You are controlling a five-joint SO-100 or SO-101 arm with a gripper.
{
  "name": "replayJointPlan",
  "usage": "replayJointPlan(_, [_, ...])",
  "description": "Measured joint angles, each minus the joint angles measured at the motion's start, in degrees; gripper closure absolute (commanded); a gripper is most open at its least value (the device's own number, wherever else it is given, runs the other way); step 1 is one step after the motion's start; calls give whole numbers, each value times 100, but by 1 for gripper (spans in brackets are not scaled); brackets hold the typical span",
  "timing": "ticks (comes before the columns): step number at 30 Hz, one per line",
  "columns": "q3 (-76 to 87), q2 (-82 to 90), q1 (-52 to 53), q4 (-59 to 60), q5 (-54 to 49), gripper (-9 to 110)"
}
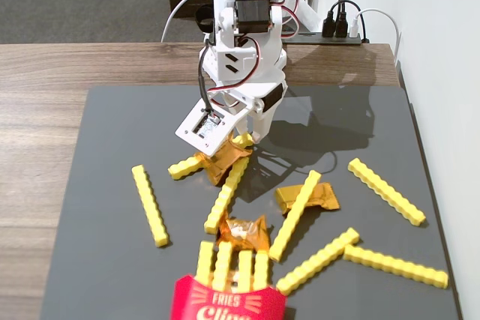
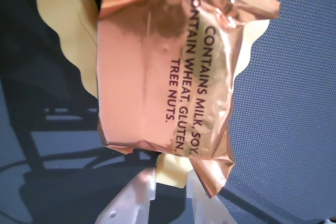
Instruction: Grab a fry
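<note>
The gripper [image 1: 238,142] is down at the mat, its tips at the foil wrapper [image 1: 223,161] near the middle of the grey mat [image 1: 105,275]. In the wrist view the pale translucent fingers [image 2: 128,203] enter from the bottom edge with a narrow gap between them, and the end of a fry [image 2: 172,169] shows in that gap just under the wrapper [image 2: 163,72]; whether the gripper actually clamps it cannot be told. The wrapper fills most of that view, its allergen print readable, with yellow fries showing behind it at 11 and 1 o'clock.

In the fixed view the white arm [image 1: 244,43] leans forward from its base at 12 o'clock of the mat, the wrist pitched steeply down, red and black cables looping along it.

The fry [image 1: 227,192] at the gripper runs from the tips toward 8 o'clock, lying partly under the wrapper. The same fry's other end pokes out at 9 o'clock of the wrapper. Further out, more fries lie scattered at 3, 4 and 8 o'clock, with two more wrappers among them. At 6 o'clock of the mat stands a red carton [image 1: 225,303] with several fries upright in it. The mat rests on the wooden bench [image 1: 45,73].
</note>
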Motion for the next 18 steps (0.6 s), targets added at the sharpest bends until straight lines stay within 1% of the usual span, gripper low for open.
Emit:
replayJointPlan(8, [0, 0, -9, 193, -88, 101])
replayJointPlan(13, [-141, 211, -123, 721, -176, 101])
replayJointPlan(18, [-334, 466, -149, 1213, -536, 101])
